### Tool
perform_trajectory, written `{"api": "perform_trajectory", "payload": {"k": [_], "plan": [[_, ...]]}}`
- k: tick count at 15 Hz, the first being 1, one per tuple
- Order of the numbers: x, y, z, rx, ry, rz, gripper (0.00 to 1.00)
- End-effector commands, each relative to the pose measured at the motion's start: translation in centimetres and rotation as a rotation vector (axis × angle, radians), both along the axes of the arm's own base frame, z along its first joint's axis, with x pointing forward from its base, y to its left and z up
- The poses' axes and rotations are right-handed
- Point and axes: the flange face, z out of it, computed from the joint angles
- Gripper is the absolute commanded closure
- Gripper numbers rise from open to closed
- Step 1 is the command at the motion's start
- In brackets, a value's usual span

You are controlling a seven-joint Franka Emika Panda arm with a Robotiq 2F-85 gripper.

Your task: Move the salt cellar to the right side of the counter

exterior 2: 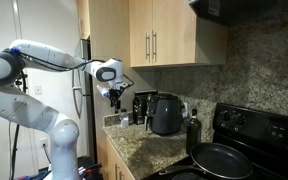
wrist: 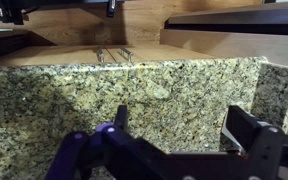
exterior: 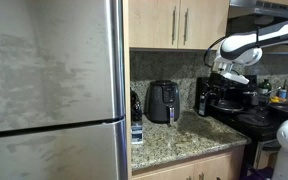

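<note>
At the lower middle of an exterior view, beside the refrigerator (exterior: 49, 80), the salt cellar (exterior: 137, 132) stands on the counter (exterior: 189, 142), left of the black air fryer (exterior: 162, 101). The gripper (exterior: 227, 78) hangs well apart at upper right, jaws wide. It should probably centre squarely above the cellar before closing.

Counter (exterior: 189, 140): speckled beige-brown granite worktop, shown in both exterior views.

Items standing directly on the surface, located as seen in the exterior view that faces the backsplash:

1. Black air fryer (exterior: 162, 102): at the rear edge, close to the backsplash, left of mid-length.
2. Dark rounded object (exterior: 135, 104): in the left rear corner, just beside the air fryer.
3. Salt cellar (exterior: 137, 131): upright at the left end, forward of the dark rounded object, near the front edge.
4. Dark bottle (exterior: 202, 98): upright at the rear edge, toward the right end.

The front-centre area of the surface is bare granite.
</note>
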Motion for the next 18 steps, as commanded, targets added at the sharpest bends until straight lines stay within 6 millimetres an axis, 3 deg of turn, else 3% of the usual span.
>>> {"api": "perform_trajectory", "payload": {"k": [1, 3, 6, 11, 12, 15, 16, 17, 18], "plan": [[0.0, 0.0, 0.1, 0.0, 0.001, 0.0, 0.0], [0.0, 0.0, 0.1, 0.0, 0.001, 0.0, 0.0], [0.1, -0.5, 0.1, 0.014, 0.085, 0.19, 0.0], [0.9, -1.4, 0.0, 0.037, -0.009, 0.455, 0.0], [0.1, -1.3, 0.1, 0.027, 0.014, 0.366, 0.0], [0.3, -1.4, -0.1, 0.038, -0.001, 0.428, 0.0], [0.1, -1.5, 0.2, 0.009, 0.082, 0.409, 0.0], [4.4, -6.6, 0.5, 0.014, 0.085, 0.467, 0.0], [5.4, -6.3, 1.1, -0.032, 0.02, 0.516, 0.0]]}}
